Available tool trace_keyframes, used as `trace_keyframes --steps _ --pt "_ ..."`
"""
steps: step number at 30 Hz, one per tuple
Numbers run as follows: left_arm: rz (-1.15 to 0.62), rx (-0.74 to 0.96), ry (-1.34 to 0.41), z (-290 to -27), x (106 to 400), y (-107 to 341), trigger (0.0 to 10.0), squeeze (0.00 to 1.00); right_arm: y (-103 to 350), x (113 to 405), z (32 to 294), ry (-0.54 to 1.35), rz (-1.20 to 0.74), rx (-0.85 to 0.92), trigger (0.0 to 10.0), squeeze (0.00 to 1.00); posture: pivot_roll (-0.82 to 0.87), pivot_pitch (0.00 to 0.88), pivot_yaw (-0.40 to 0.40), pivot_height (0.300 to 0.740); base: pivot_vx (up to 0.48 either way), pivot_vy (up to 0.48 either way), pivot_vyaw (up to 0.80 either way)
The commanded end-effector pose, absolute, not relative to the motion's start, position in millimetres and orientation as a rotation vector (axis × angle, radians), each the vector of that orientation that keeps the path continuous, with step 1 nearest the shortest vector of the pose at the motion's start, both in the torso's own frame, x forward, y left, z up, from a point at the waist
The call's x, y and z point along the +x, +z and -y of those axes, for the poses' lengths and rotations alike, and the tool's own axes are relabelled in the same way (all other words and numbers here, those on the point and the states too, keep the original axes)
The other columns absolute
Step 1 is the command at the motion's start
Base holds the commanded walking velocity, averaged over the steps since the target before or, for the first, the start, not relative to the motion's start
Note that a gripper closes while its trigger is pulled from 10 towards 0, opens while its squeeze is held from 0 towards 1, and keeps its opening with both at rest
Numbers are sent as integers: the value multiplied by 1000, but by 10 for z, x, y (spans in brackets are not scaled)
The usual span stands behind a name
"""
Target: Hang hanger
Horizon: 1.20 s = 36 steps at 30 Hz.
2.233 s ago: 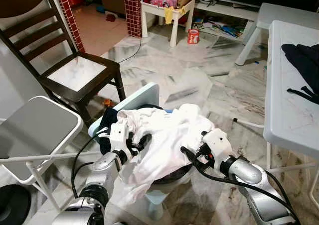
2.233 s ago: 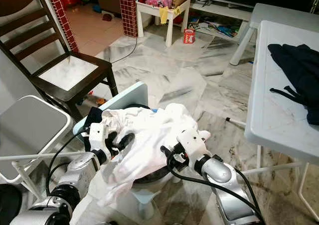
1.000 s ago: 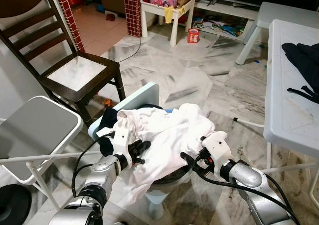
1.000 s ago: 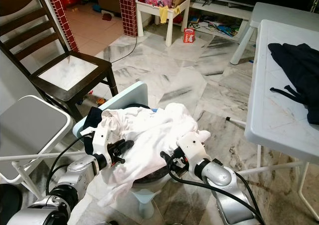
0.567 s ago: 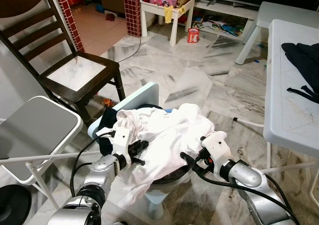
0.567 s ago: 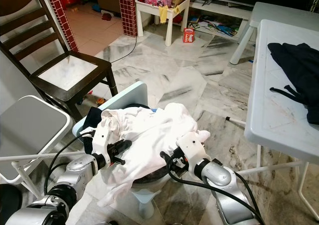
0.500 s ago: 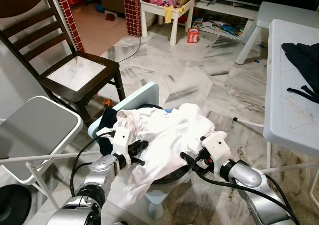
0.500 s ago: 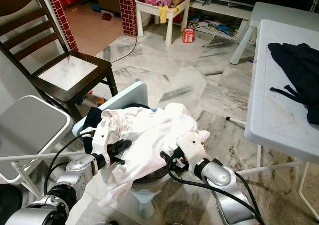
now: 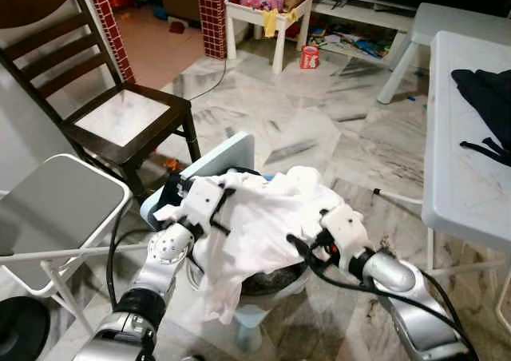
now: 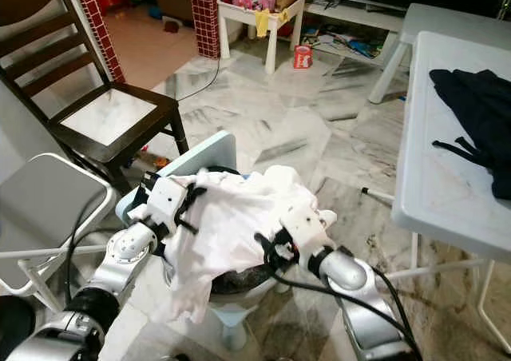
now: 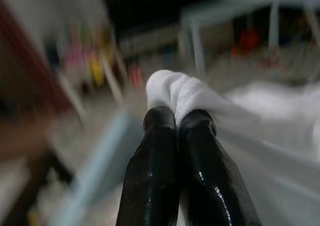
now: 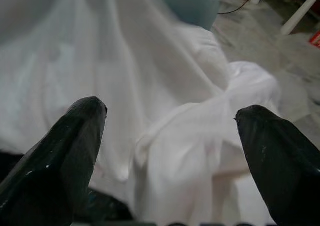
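Note:
A crumpled white garment [image 9: 267, 217] lies heaped on a small light blue chair [image 9: 227, 155]. My left gripper [image 9: 226, 204] is at the heap's left edge, shut on a fold of the white cloth. In the left wrist view its fingers [image 11: 155, 151] pinch a white bunch [image 11: 172, 93] between them. My right gripper [image 9: 302, 247] is at the heap's right front, open, and its fingertips [image 12: 85, 116] straddle the white folds [image 12: 165, 111] without holding them. A dark garment [image 9: 171, 193] shows under the white one on the left.
A dark wooden chair [image 9: 120, 113] and a grey folding chair [image 9: 56, 201] stand to the left. A white table [image 9: 467, 161] with a black garment [image 9: 487, 97] is on the right. Marble floor [image 9: 319, 129] lies beyond, with a small white table [image 9: 275, 21] and a red can [image 9: 310, 57].
My left gripper has risen and swung toward the chair back, drawing the white cloth's left edge up with it. The right gripper has edged slightly forward.

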<state>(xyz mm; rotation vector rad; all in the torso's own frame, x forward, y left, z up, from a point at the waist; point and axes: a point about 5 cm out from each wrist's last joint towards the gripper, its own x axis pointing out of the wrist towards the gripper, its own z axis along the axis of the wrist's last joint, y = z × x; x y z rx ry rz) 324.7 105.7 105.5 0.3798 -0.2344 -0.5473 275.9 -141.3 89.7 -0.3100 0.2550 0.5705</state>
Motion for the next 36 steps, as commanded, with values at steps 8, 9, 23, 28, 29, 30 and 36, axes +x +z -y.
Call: trace_keyframes --steps 8,9,23,28,29,30,36 --pt "442 494 -794 -656 2896 1146 0 0 1100 2945 1540 491 -150 -282 10000 0 -122 77 -17 740 0 0 0" --pt "407 491 -816 -678 2848 1054 0 0 1156 2985 1558 499 -129 -280 10000 0 -121 72 -18 740 0 0 0" --pt "101 435 -954 -1040 2206 486 0 0 1344 3268 1843 498 -111 -366 10000 0 -99 60 -42 740 0 0 0" --pt "37 418 -952 -1087 2082 397 0 0 1284 3255 1759 535 -118 -368 10000 0 -89 59 -46 740 0 0 0" --pt "17 411 -943 -1113 2038 387 0 0 1254 3255 1742 542 -121 -367 10000 0 -87 59 -49 740 0 0 0" --pt "9 408 -931 -1133 2018 380 0 0 1238 3253 1733 545 -123 -367 10000 0 -85 59 -49 740 0 0 0" --pt "1 414 -914 -1181 1986 374 0 0 1192 3249 1706 557 -135 -363 10000 0 -75 56 -48 740 0 0 0"
